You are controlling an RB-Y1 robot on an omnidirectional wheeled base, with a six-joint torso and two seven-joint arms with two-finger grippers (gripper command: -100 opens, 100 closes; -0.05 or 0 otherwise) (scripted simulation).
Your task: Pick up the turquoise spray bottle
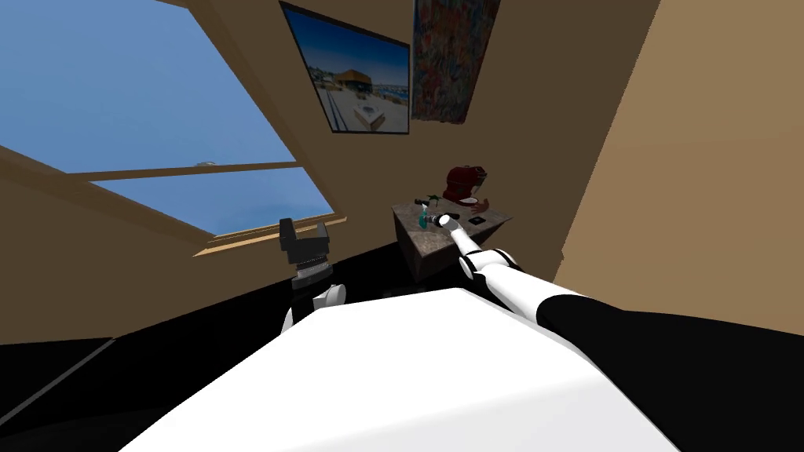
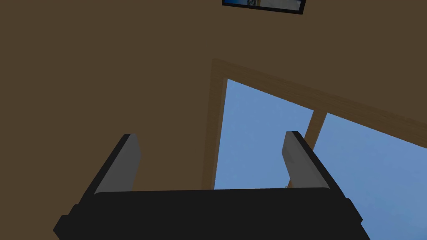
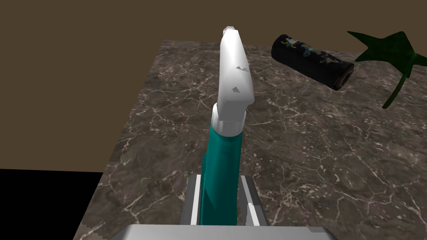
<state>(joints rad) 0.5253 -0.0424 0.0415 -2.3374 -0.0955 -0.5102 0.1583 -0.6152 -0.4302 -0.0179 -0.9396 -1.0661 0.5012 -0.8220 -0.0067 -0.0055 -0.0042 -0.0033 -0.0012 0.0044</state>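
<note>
The turquoise spray bottle [image 3: 223,162] with a white trigger head stands between the two fingers of my right gripper [image 3: 221,181], which press its sides low on the body. In the head view the bottle [image 1: 422,220] is by the left edge of a dark marbled table [image 1: 440,245], with my outstretched right gripper [image 1: 436,220] at it. Whether the bottle's base touches the tabletop [image 3: 325,158] is hidden. My left gripper [image 1: 303,232] is held up in front of the window, fingers [image 2: 127,164] wide apart and empty.
Beyond the bottle on the table lie a black printed roll [image 3: 312,60] and a dark green leafy stem [image 3: 392,54]. A red machine [image 1: 463,185] stands at the table's far side, near the wall. A black area [image 3: 46,200] lies past the table's left edge.
</note>
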